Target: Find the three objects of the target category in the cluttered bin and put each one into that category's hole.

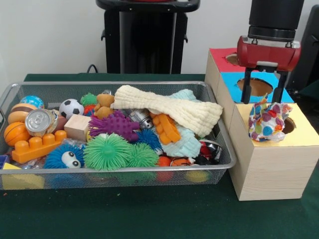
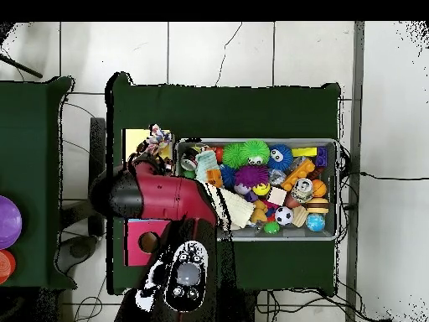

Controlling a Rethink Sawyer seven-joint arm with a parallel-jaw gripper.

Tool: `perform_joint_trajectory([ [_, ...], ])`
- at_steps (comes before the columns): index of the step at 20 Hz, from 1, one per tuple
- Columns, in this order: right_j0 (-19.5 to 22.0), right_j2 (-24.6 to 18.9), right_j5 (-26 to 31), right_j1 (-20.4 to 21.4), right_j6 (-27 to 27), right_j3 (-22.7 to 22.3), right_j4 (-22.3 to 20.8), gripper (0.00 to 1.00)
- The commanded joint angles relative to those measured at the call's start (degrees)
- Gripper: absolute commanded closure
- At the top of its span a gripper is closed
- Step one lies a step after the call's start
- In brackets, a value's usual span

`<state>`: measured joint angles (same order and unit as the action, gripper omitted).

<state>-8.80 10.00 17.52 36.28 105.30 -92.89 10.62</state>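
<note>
The wire bin (image 1: pixel 214 127) fills the left and centre of the front view, its clutter untouched under the cream cloth (image 1: pixel 169 110). At right stands the wooden box (image 1: pixel 271 169). The spotted cloth (image 1: pixel 267 122) slumps at the yellow hole, directly below my fingers (image 1: pixel 264 94), which hang spread and empty, apart from it.
</note>
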Motion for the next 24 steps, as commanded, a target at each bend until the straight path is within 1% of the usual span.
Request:
perform_joint_trajectory([
  [1, 0.35, -1.66, -3.25, -1.66, 11.16, -4.21, 0.01, 0.00],
  [2, 0.39, -1.89, -3.14, -1.72, 11.67, -4.67, 0.52, 0.00],
  [4, -0.57, -0.97, -3.23, -1.36, 12.40, -5.05, 0.71, 0.00],
  [10, -0.30, -1.39, -1.96, -0.49, 12.04, -5.30, 1.18, 0.00],
  [14, -1.23, -0.23, 1.98, 1.19, 11.73, -4.61, 1.32, 0.00],
  [16, -2.20, 0.15, 2.30, 1.98, 12.37, -5.47, 1.45, 0.00],
  [19, -2.48, 0.44, 3.21, 2.03, 12.51, -4.83, 1.77, 0.00],
  [24, -2.29, 0.15, 3.04, 2.00, 12.44, -5.18, 2.09, 0.00],
])
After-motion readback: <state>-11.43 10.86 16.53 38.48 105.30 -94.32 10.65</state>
